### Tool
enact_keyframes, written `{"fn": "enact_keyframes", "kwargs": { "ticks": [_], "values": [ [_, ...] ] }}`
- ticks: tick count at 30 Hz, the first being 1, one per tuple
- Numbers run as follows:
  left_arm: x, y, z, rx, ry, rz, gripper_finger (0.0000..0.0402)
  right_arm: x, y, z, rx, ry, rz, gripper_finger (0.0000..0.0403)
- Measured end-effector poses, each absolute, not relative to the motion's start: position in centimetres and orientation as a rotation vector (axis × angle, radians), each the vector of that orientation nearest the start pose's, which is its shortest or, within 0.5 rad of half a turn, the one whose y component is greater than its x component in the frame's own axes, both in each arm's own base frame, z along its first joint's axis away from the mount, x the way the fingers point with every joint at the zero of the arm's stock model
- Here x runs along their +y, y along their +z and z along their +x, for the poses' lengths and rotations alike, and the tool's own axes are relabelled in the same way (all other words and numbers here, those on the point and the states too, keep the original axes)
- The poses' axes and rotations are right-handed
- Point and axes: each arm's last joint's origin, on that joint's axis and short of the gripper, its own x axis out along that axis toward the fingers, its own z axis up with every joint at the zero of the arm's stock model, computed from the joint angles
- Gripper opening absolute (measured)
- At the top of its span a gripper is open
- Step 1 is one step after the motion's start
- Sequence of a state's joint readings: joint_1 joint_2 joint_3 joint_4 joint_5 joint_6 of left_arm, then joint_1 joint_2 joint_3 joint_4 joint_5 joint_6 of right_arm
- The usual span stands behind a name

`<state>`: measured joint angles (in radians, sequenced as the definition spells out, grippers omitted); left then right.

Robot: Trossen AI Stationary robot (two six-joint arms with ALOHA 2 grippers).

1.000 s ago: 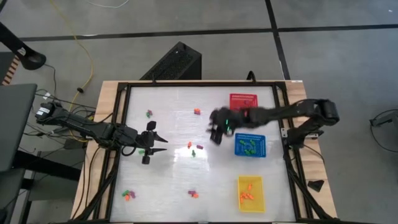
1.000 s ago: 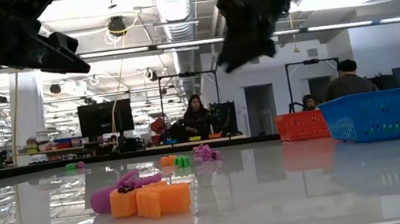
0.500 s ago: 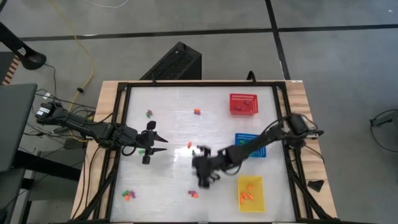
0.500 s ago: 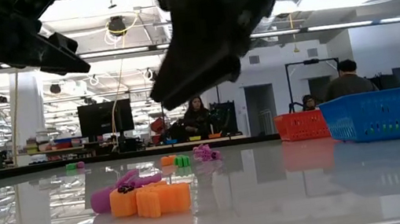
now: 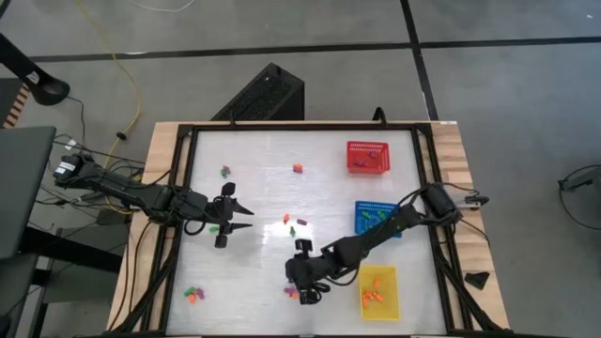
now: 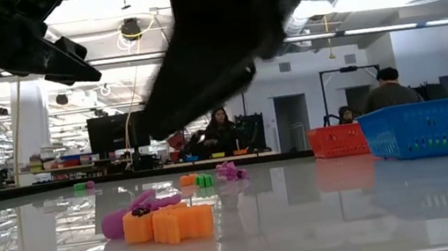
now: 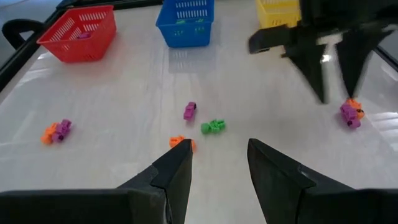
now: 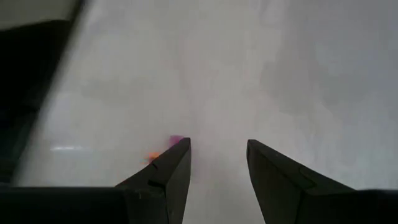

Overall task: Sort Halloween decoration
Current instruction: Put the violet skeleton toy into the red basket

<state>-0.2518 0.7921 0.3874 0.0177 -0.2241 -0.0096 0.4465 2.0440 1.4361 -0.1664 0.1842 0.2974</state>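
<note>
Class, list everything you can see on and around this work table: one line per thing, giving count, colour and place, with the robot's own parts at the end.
Red basket: one, red, far right of the table, something purple inside.
Blue basket: one, blue, right side, green pieces inside.
Yellow basket: one, yellow, near right corner, orange pieces inside.
Loose trinkets: several small clusters, orange, green and purple, scattered across the white table.
Black case: one, on the floor beyond the table.
People: at least three, in the room behind.
Left end effector: one, dark, open and empty, over the table's left side.
Right end effector: one, dark, open and empty, by the orange and purple cluster near the front edge.
</note>
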Motion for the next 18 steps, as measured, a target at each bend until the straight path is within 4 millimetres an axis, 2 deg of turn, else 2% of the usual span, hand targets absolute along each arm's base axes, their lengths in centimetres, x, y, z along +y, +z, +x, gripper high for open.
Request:
{"fn": "enact_keyframes", "kwargs": {
  "ticks": [3,6,11,18],
  "values": [
    [-3.7,21.4,16.8,0.376,-0.025,0.079,0.0147,18.2,17.9,40.7,0.749,0.093,0.028,0.0186],
    [-3.7,21.4,16.9,0.374,-0.025,0.078,0.0147,16.8,17.9,40.6,0.764,-0.068,-0.025,0.0186],
    [-3.7,21.4,16.8,0.38,-0.025,0.08,0.0147,12.6,18.7,40.6,0.828,-0.272,-0.058,0.0186],
    [-3.7,21.3,16.8,0.382,-0.026,0.087,0.0147,7.0,18.1,41.2,0.948,-0.326,-0.002,0.0186]
  ]
}}
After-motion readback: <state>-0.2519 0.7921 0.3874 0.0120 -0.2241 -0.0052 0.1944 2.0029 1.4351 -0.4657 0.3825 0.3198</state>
